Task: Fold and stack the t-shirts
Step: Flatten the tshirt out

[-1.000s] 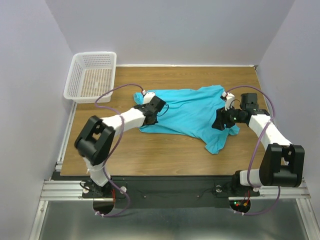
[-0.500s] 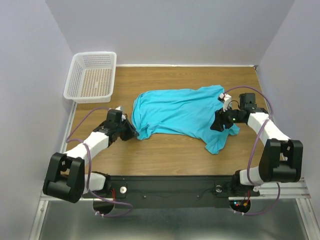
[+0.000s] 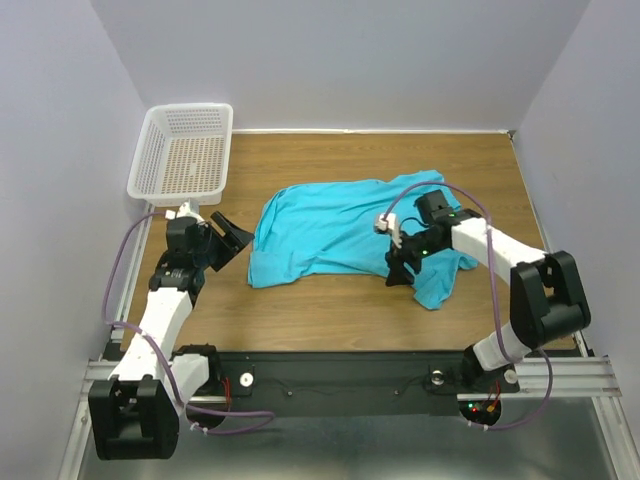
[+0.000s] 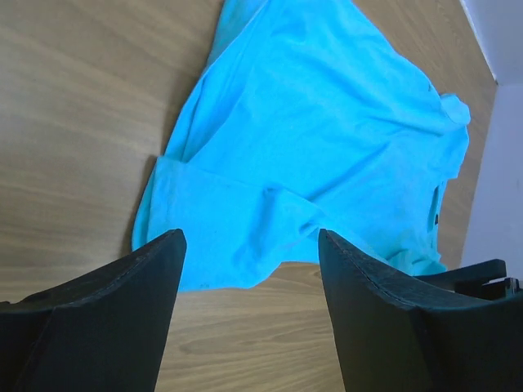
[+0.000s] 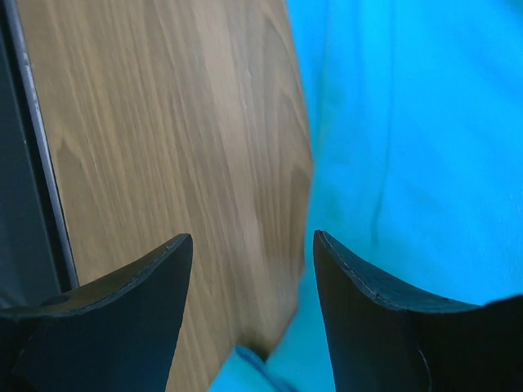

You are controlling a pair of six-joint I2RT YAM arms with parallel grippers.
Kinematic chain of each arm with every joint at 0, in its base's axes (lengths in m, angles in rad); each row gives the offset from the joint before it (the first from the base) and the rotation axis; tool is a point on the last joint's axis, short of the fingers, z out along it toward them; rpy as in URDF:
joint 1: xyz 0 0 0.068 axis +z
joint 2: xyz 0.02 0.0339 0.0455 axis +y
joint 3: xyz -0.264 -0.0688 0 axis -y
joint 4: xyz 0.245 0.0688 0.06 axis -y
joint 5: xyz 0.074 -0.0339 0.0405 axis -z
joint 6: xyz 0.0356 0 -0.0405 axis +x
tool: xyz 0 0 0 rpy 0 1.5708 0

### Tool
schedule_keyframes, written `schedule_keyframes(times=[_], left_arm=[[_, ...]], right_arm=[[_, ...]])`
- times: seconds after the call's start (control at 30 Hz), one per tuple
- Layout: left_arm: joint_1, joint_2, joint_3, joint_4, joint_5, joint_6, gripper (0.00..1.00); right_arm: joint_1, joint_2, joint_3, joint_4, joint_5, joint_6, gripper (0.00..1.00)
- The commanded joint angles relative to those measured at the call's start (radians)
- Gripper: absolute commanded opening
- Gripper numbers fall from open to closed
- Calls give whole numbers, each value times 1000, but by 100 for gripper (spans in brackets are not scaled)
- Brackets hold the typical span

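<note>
One turquoise t-shirt [image 3: 330, 232] lies crumpled in the middle of the wooden table, and no other t-shirts are in view. My left gripper [image 3: 232, 238] hangs open just left of the shirt's left edge, holding nothing. In the left wrist view its fingers [image 4: 122, 310] frame bare wood with the shirt [image 4: 310, 139] beyond. My right gripper [image 3: 397, 268] is open above the shirt's front edge. In the right wrist view the gripper [image 5: 252, 237] straddles the line between cloth [image 5: 409, 122] and wood, gripping nothing.
A white mesh basket [image 3: 185, 152] stands at the table's back left corner. Grey walls close in the left, back and right sides. The metal frame [image 3: 330, 375] with the arm bases runs along the near edge.
The left gripper dragged the shirt's left side leftward, let it go, opened and drew back to the left. The right gripper moved left across the shirt to its front edge.
</note>
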Motion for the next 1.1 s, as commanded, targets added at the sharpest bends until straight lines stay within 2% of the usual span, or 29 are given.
schedule_keyframes(times=[0.0,0.13,0.3,0.53,0.63,0.67,0.73,0.77,0.93,0.97,1.0,1.07], left_arm=[[-1,-31,73,27,34,156,77],[0,-73,79,43,-3,210,77],[0,-106,96,42,-53,219,77],[0,-123,102,36,-56,211,77],[0,-139,90,33,-50,211,77],[0,-146,86,33,-50,210,77],[0,-155,79,34,-52,208,77],[0,-158,73,34,-50,208,77],[0,-149,53,59,-32,202,77],[0,-146,49,63,-29,201,77],[0,-143,47,66,-24,199,77],[0,-135,43,77,-17,199,77]], right_arm=[[108,88,116,-5,-37,-106,67],[197,211,255,58,35,-11,67],[291,303,335,129,147,53,65],[360,394,386,164,248,112,55],[364,403,397,167,271,125,41],[364,400,397,167,274,129,29],[369,386,383,166,277,132,16],[368,362,374,166,268,129,2],[372,249,331,129,195,100,1],[372,229,337,89,155,61,1],[377,215,340,-19,71,8,0],[395,178,332,-105,20,-112,1]])
